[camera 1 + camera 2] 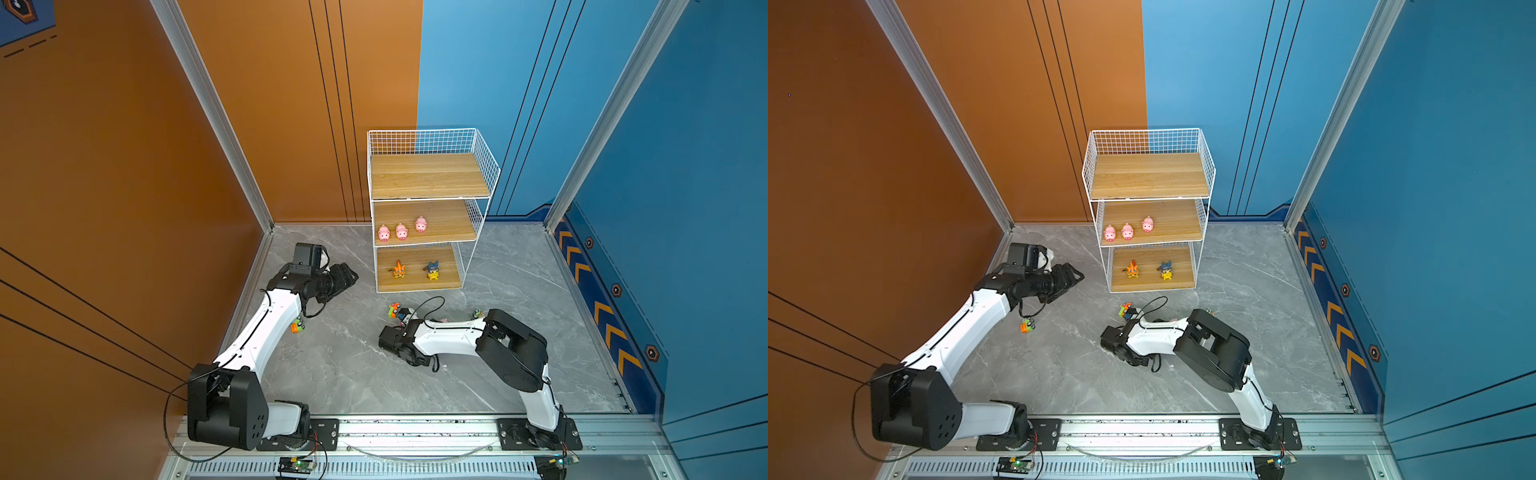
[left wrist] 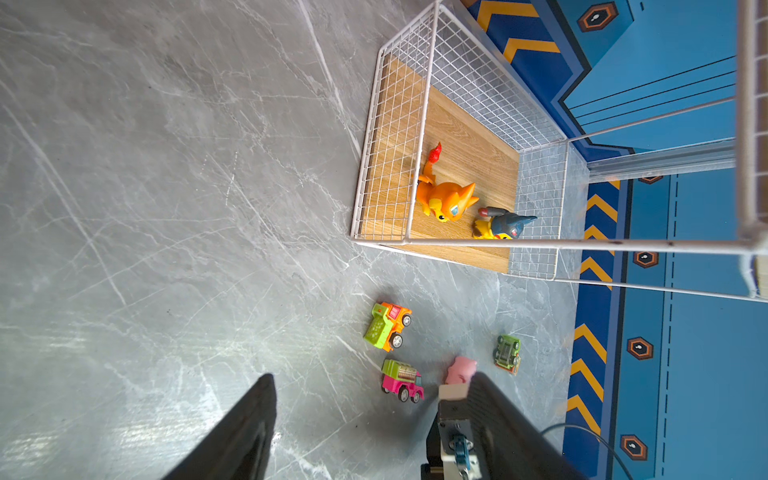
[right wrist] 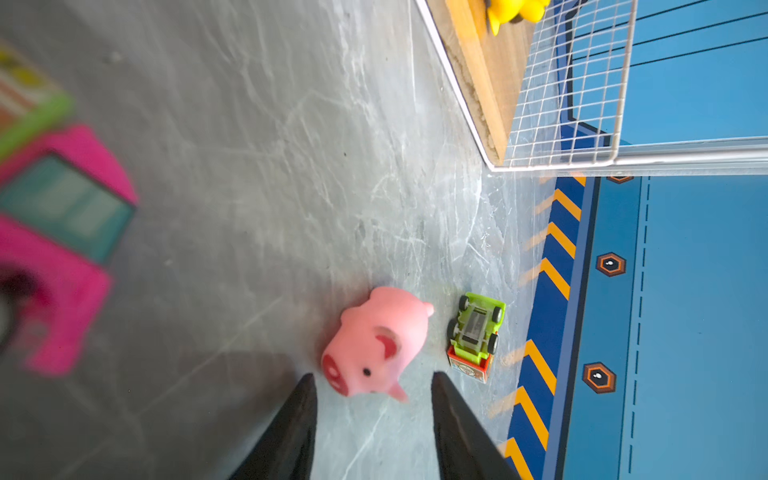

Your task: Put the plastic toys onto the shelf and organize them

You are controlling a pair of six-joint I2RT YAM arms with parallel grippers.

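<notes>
The shelf (image 1: 428, 176) (image 1: 1148, 176) stands at the back, with three pink pigs (image 1: 401, 231) on its middle board. A fourth pig (image 3: 376, 340) (image 2: 460, 370) lies on the floor, its snout just ahead of my open right gripper (image 3: 372, 374); neither finger touches it. In both top views that gripper is hidden under its own forearm. Beyond the pig a green car (image 3: 476, 332) (image 1: 478, 313) lies wheels up. A pink car (image 2: 402, 380) and an orange-and-green car (image 2: 388, 326) (image 1: 394, 309) sit left of the pig. My left gripper (image 2: 374, 376) (image 1: 349, 276) hovers open and empty. Another orange car (image 1: 297, 326) sits beside the left forearm.
An orange figure (image 1: 399, 269) and a blue-and-yellow figure (image 1: 433, 270) stand on the shelf's bottom board. The top board is bare. A black cable (image 1: 428, 303) loops off the right arm near the shelf's foot. Walls close in on three sides.
</notes>
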